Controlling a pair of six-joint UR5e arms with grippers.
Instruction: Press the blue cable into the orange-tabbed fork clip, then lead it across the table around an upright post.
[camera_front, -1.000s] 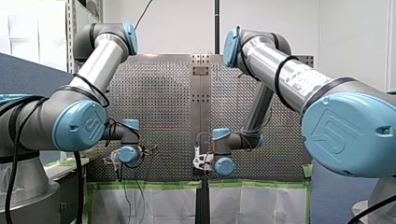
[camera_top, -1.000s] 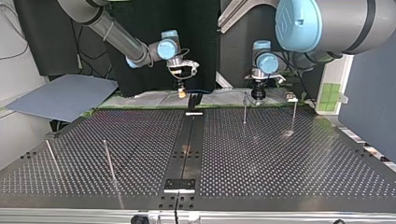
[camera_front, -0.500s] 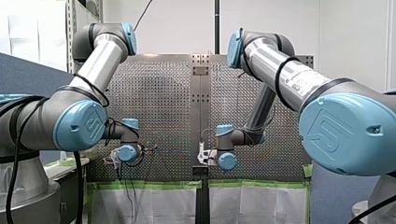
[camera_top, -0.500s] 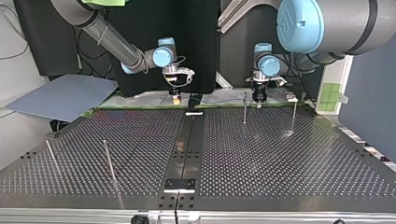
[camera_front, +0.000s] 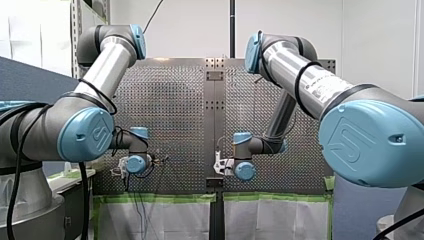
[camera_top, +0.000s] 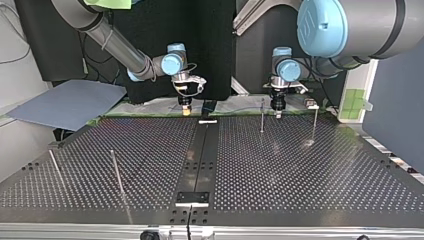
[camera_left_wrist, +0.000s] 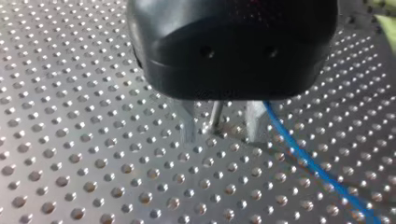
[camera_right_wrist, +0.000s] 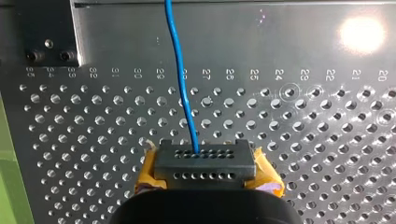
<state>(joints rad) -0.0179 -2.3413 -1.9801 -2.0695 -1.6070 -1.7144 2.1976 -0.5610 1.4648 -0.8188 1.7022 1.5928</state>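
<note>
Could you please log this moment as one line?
left gripper: open astride post | right gripper: shut on blue cable

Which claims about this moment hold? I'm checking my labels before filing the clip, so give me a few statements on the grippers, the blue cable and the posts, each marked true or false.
1. My right gripper holds the blue cable. True.
2. My left gripper is clamped on the cable. False: its jaws stand open with a thin post between them, and the cable passes just outside one of them.
3. Upright posts stand on the perforated table. True.
4. In the top view both grippers work at the table's near edge. False: both are at its far edge, where the arms come in.
</note>
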